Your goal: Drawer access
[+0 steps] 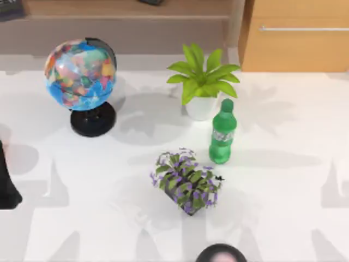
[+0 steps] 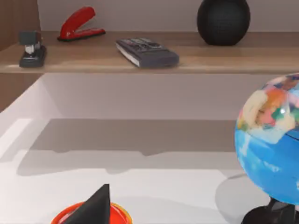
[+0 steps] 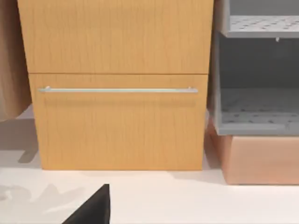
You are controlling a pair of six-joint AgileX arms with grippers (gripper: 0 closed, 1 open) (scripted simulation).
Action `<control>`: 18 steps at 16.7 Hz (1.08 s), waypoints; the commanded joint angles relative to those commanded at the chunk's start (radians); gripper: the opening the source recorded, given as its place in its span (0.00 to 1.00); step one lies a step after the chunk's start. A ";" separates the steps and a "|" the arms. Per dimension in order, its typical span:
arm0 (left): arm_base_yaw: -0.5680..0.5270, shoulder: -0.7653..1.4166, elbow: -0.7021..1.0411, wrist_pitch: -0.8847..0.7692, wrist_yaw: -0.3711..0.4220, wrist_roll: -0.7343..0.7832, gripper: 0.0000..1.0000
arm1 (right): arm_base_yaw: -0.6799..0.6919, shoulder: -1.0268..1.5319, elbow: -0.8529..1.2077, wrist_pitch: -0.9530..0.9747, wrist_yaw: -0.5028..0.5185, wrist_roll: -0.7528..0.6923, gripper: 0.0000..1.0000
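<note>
The drawer (image 1: 297,46) sits at the back right corner of the white counter (image 1: 283,218), closed, light orange-tan wood front with a thin silver bar handle (image 1: 302,28) running across it. From the right wrist view you're looking pretty much straight at that front (image 3: 117,126), handle (image 3: 117,90) level across the upper part of the drawer panel, another plain wood panel above it. Just beside it there's a grey open rack (image 3: 257,93) standing on a pinkish-tan block (image 3: 261,158).

The right gripper (image 3: 93,207) is just a dark wedge poking into the edge of its own wrist view, well short of the drawer, nothing touching. Can't tell how its fingers stand from that. Same story for the left gripper (image 2: 91,207): a dark wedge over something red and orange (image 2: 117,214), so I can't tell for that one either. The left arm (image 1: 6,183) is a dark shape parked at the counter's left edge.

Rest of the counter is cluttered: a globe (image 1: 80,73) on a black base toward the back left, a leafy green plant (image 1: 203,79) in a white pot mid-back, a green bottle (image 1: 222,134) standing upright just in front of it, and a purple-flowered plant (image 1: 185,183) nearer the front.

Along the back runs a long brown shelf (image 2: 140,63) with a red stapler (image 2: 79,23), a dark remote-like thing (image 2: 147,52), a small grey and black gadget (image 2: 32,49) and a black ball-shaped object (image 2: 223,21).
</note>
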State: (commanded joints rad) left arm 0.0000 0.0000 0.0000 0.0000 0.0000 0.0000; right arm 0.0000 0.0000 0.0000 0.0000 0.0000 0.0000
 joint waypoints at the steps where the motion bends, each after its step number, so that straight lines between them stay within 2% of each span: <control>1: 0.000 0.000 0.000 0.000 0.000 0.000 1.00 | 0.000 0.000 0.000 0.000 0.000 0.000 1.00; 3: 0.000 0.000 0.000 0.000 0.000 0.000 1.00 | -0.012 0.013 0.013 0.009 -0.013 0.000 1.00; 6: 0.000 0.000 0.000 0.000 0.000 0.000 1.00 | -0.099 0.109 0.090 0.061 -0.107 0.000 1.00; 14: 0.000 0.000 0.000 0.000 0.000 0.000 1.00 | -0.536 0.668 0.430 0.289 -0.531 0.009 1.00; 18: 0.000 0.000 0.000 0.000 0.000 0.000 1.00 | -0.705 0.902 0.555 0.370 -0.700 0.016 1.00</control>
State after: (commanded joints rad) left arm 0.0000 0.0000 0.0000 0.0000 0.0000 0.0000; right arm -0.7053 0.9017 0.5553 0.3700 -0.6999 0.0159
